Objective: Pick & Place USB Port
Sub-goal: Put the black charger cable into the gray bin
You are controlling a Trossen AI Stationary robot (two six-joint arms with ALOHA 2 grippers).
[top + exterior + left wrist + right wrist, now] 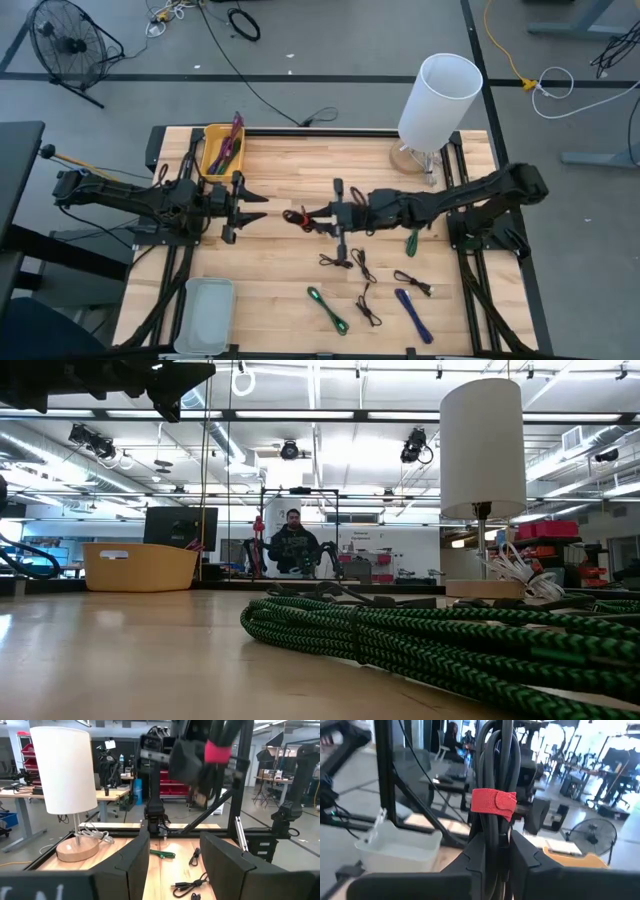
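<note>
Bright overhead lighting; foreground perhaps blurred.

Wooden table [280, 190] bears lamp [437, 100], bins, scattered cables [328, 308].

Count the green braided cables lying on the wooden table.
2: one green braided cable low in the high view, centre; another beside the right arm. More could hide under the arms.

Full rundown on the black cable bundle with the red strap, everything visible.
The coiled black cable bundle with the red strap is a glossy round cord looped into a narrow hank, cinched by a red fabric hook-and-loop band. The right tool is shut on it below the strap, the loops standing upright between the fingers. In the high view it hangs off the right tool's tip over mid-table, facing the open left tool. Nothing but the right tool touches it; it is held well clear of the wooden table.
</note>
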